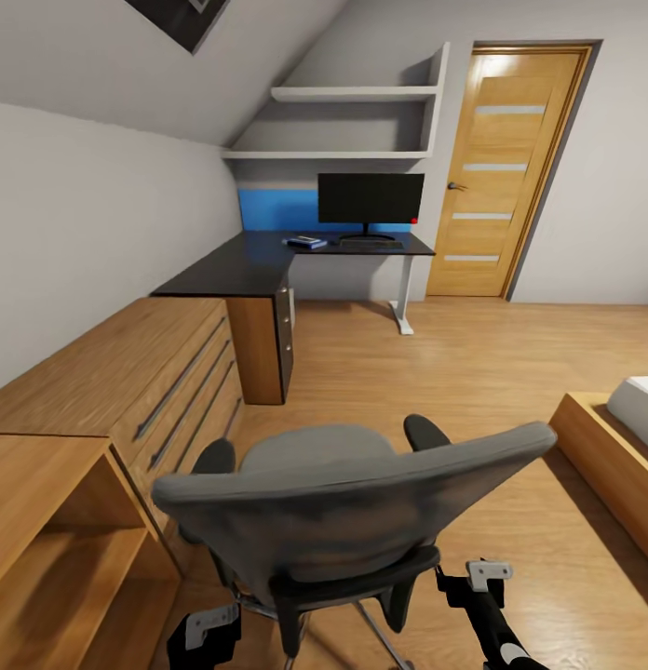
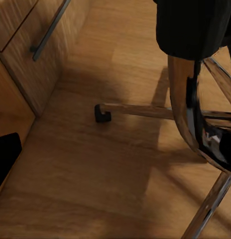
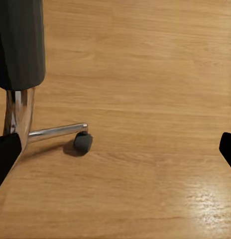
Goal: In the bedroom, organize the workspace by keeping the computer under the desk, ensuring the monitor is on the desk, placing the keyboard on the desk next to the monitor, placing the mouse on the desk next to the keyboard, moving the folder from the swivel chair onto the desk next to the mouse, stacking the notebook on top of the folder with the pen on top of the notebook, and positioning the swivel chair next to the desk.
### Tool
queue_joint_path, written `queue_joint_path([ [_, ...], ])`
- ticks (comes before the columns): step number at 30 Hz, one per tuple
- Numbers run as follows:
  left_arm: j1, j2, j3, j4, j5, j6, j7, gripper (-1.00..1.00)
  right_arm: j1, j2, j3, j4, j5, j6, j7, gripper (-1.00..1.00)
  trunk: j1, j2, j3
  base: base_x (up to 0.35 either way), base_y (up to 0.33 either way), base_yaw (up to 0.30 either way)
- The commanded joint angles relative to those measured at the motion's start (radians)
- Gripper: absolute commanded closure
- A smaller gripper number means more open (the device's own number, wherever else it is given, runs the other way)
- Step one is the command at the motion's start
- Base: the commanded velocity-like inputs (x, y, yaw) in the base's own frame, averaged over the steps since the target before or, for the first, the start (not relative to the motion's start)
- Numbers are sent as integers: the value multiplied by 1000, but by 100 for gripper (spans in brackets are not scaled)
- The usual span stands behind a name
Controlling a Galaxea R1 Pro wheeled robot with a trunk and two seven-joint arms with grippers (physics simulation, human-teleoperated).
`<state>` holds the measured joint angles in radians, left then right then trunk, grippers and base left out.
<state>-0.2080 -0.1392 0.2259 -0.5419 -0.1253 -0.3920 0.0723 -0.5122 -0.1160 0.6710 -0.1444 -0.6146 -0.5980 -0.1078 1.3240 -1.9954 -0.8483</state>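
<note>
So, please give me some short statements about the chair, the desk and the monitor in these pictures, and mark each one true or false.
1. The monitor stands on the desk. True.
2. The swivel chair is pushed up against the desk. False: it stands well away from the desk, on the wood floor right in front of the robot.
3. The chair's back faces the robot. True.
4. The door beside the desk is wide open. False: it is shut.
5. The chair's seat, as far as it shows over the back, carries a blue folder. False: the part that shows is bare grey.
6. A low wooden cabinet runs along the wall on the robot's left. True.
</note>
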Motion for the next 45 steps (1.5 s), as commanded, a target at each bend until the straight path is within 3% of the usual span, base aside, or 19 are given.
queue_joint_path([
  [1,-1,-1,5,0,-11,-5,3,-100,0,-1,8,-1,-1,0,-9,-100,0,0,-1,65,-81,0],
  [45,-1,0,6,0,-11,-27,3,-100,0,-2,7,-1,-1,-1,-10,-100,0,0,-1,175,-151,0],
])
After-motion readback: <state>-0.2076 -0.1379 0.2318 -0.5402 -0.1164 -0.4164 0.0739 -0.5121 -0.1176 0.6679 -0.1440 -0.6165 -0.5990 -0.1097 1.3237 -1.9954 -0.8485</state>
